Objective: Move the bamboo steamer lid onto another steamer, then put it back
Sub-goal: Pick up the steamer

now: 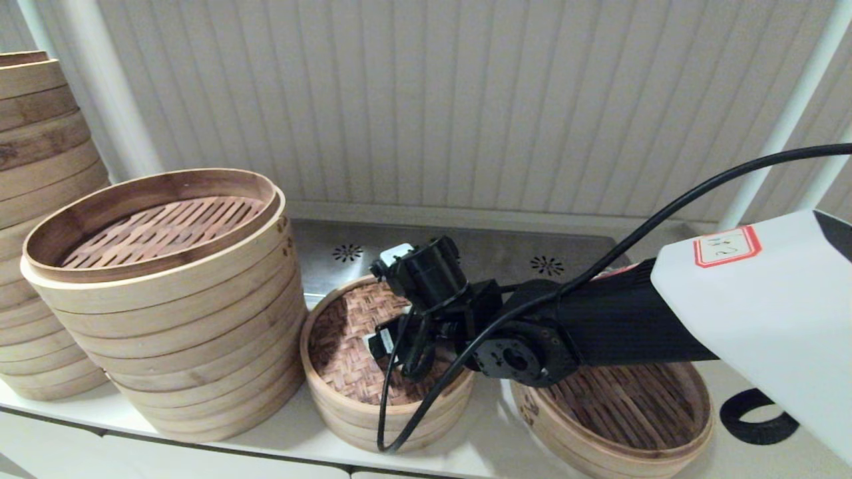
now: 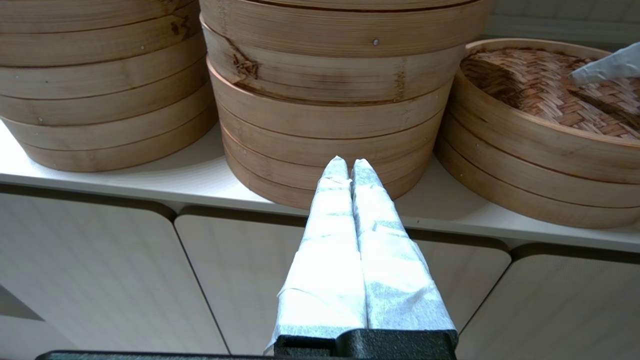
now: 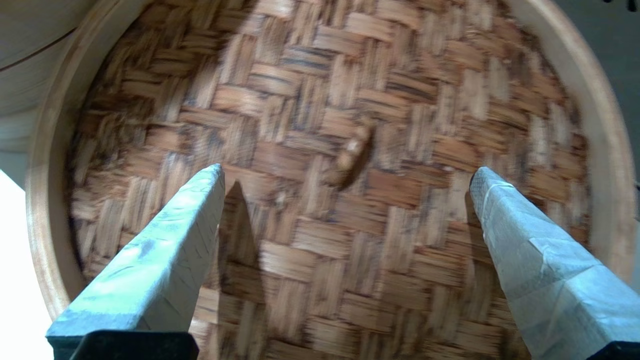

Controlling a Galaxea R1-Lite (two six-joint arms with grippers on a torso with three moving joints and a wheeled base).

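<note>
The place looked like a kitchen for steamed food. Tall stacks of pale round bamboo steamer baskets [image 1: 166, 319] stood on a white countertop [image 1: 279, 442] with flat cabinet doors [image 2: 100, 270] below, before a metal panel [image 1: 492, 256] and ribbed white wall [image 1: 426, 100].

1. The bamboo steamer lid [image 1: 346, 346] lies flat, woven side up, directly beneath the right hand [image 3: 345, 175], whose fingers are spread wide above its herringbone panel.
2. A pale hoop rim rings the brown weave; a small knot sits near the centre, between the fingertips.
3. The lid rests on a low pale steamer [image 2: 530, 175].
</note>
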